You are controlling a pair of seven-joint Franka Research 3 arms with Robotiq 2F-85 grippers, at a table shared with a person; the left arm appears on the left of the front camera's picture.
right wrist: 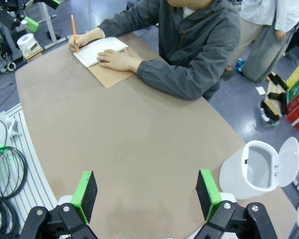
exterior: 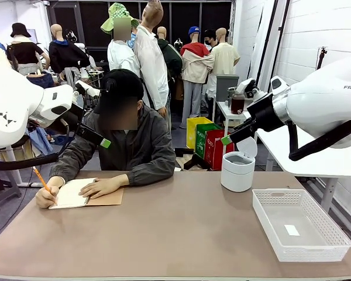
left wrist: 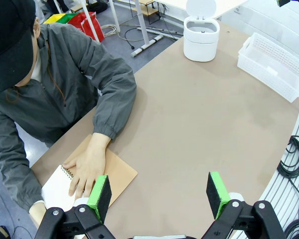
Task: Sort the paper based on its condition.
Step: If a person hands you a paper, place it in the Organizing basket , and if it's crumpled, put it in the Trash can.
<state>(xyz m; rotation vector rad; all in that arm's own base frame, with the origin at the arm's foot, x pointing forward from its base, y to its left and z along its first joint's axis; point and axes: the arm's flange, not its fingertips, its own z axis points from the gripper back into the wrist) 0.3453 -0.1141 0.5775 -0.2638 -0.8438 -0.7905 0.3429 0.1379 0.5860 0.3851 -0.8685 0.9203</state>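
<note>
— What do we see from the front?
— Our left gripper [exterior: 102,140] and right gripper [exterior: 228,139] hang above the bench [exterior: 175,234]. The white page [exterior: 70,196] lies in the notebook [exterior: 108,199], under the person's hand [exterior: 102,187].
— And the wrist views?
— Left wrist: left gripper [left wrist: 158,195] spread wide, empty. Right wrist: right gripper [right wrist: 146,195] likewise.

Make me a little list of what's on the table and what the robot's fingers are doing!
person: writing with a pencil
notebook: open, on the table, under the person's hands
bin: white, lid open
basket: white, a small sticker inside
left fingers: open, holding nothing, above the table
right fingers: open, holding nothing, above the table
</note>
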